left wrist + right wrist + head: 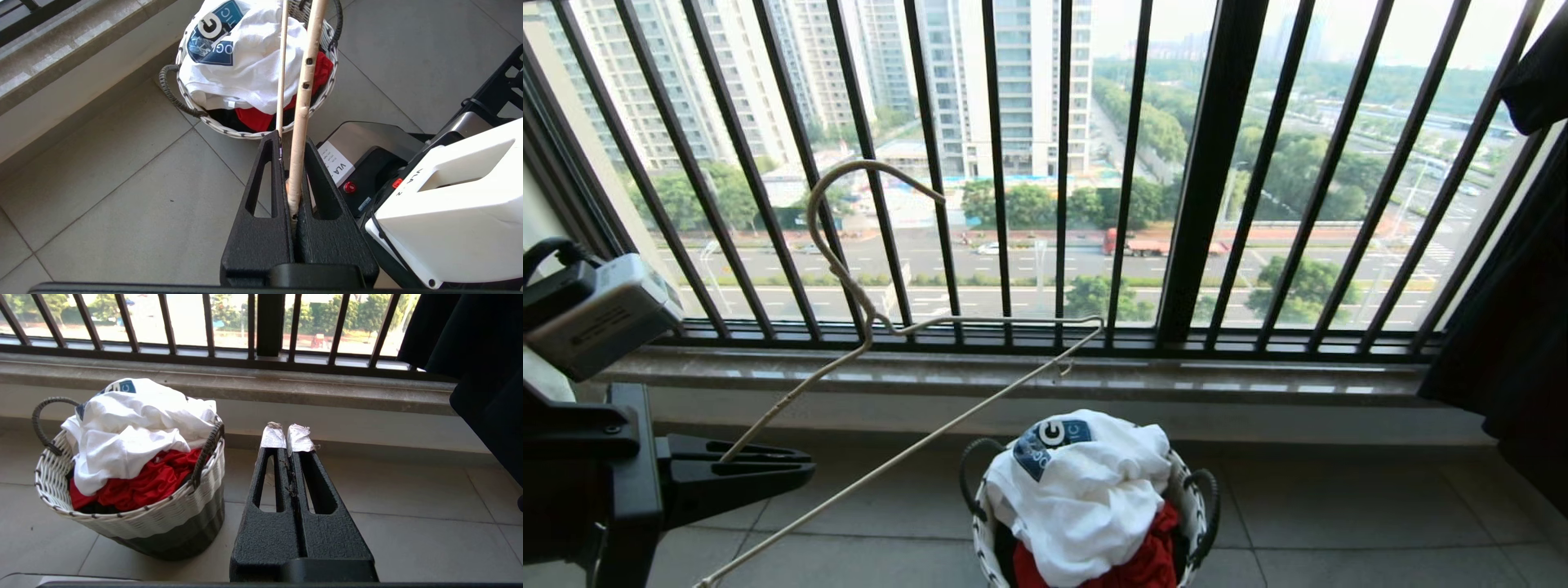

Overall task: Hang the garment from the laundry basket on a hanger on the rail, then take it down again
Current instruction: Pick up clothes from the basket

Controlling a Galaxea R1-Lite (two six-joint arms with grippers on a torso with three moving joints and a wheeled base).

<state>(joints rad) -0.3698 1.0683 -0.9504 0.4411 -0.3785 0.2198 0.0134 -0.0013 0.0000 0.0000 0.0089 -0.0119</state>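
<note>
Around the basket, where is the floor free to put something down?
Bare tiles lie to the right of the basket, up to the dark curtain, and on its left. The basket is packed: white T-shirt over red cloth.

Bright daylight thru window; edges warped.

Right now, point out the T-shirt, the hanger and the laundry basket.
T-shirt (1086, 498), head view, on its white folds.
Hanger (980, 406), head view, on its lower wire.
Laundry basket (163, 522), right wrist view, on its woven side wall.

Black textured pincer (292, 149) fingers with triangular cut-outs, white housing
</note>
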